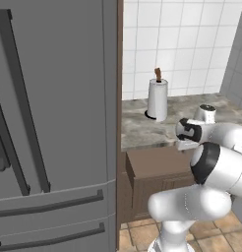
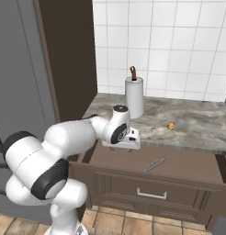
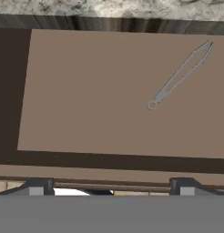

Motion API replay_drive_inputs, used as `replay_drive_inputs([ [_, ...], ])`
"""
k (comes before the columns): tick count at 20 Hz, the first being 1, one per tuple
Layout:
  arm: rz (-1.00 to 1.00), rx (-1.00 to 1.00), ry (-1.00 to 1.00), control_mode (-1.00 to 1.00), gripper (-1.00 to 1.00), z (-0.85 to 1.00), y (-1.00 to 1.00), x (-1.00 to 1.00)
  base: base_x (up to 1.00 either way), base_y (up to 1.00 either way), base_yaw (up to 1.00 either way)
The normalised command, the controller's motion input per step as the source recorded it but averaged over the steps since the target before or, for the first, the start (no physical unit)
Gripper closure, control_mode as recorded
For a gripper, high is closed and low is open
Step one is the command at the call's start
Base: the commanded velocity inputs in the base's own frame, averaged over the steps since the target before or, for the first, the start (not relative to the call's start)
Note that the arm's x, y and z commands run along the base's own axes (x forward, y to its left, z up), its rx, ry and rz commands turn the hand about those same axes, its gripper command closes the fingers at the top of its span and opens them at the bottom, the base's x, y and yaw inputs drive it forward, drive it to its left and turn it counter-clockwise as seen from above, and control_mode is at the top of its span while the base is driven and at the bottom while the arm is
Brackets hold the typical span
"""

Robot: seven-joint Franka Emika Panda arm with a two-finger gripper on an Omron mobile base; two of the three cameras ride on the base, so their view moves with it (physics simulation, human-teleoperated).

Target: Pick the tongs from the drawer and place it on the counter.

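Drawer (image 3: 86, 91) holds tongs (image 3: 180, 75) lying flat, diagonal.

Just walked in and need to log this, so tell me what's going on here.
A white robot arm holds its open two-finger gripper above an open brown wooden drawer, holding nothing. The slender pale-grey tongs lie diagonally on the drawer floor, off to one side of the gripper and untouched. Behind the drawer, the mottled grey-brown stone counter carries a white paper-towel roll and a small yellowish object. The pick has not yet happened.
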Motion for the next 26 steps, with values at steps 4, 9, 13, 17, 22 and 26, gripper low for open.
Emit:
replay_drive_inputs([
  [4,-0.01,-0.04,0.08,-1.0,-1.0,-0.7,-0.14,0.07,0.0,0.0,0.0],
  [9,-0.01,-0.02,0.06,-1.0,-1.0,-0.62,-0.14,0.05,0.0,0.0,0.0],
  [13,0.0,0.0,0.04,-1.0,-1.0,-0.5,-0.2,-0.01,0.0,0.0,0.0],
  [17,0.0,0.0,0.06,-1.0,-1.0,-0.39,-0.13,-0.22,0.0,0.0,0.0],
  [22,0.0,0.0,0.06,-1.0,-1.0,-0.17,0.0,-0.67,0.0,0.0,0.0],
  [26,0.01,0.0,0.14,-1.0,-1.0,-0.02,0.0,-0.81,0.0,0.0,0.0],
])
